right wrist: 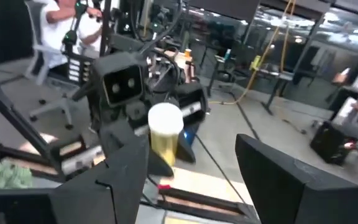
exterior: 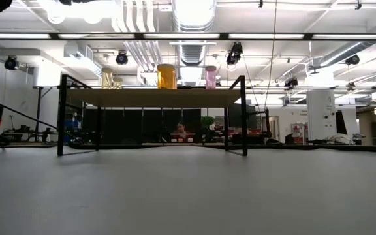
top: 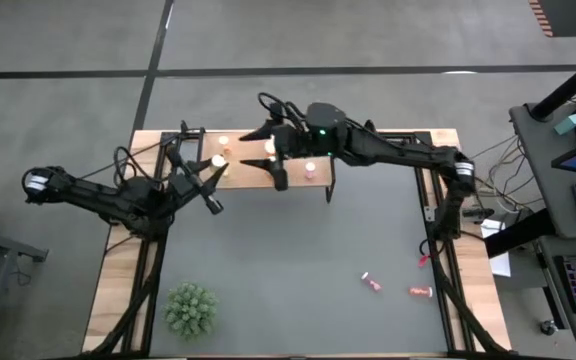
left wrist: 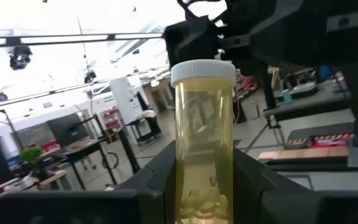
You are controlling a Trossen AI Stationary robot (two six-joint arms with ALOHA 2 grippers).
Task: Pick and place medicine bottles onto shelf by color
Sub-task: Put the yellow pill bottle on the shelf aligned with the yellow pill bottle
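The shelf [top: 253, 170] stands at the table's far side, a light-brown board on black legs. It carries an orange bottle [exterior: 166, 76], a pink bottle [exterior: 210, 76] and a yellowish one [exterior: 108, 78]. My left gripper [top: 216, 172] is at the shelf's left end, shut on a yellow bottle [left wrist: 204, 143] with a white cap. The bottle also shows in the right wrist view [right wrist: 165, 134]. My right gripper [top: 280, 168] is open and empty over the middle of the shelf, facing the left gripper. Two pink bottles [top: 371, 282] [top: 420, 292] lie on their sides at the table's near right. My left gripper pinches the lower part of the yellow bottle's body [left wrist: 201, 186] between its two fingers [left wrist: 160, 177]. The fingers reach in level from the table's left. The bottle stands upright, cap up. Whether its base rests on the shelf, I cannot tell.
A green spiky plant [top: 190, 308] stands at the table's near left. A small red thing [top: 423, 260] lies near the right edge. The grey table top [top: 288, 260] between the shelf and the near edge is open.
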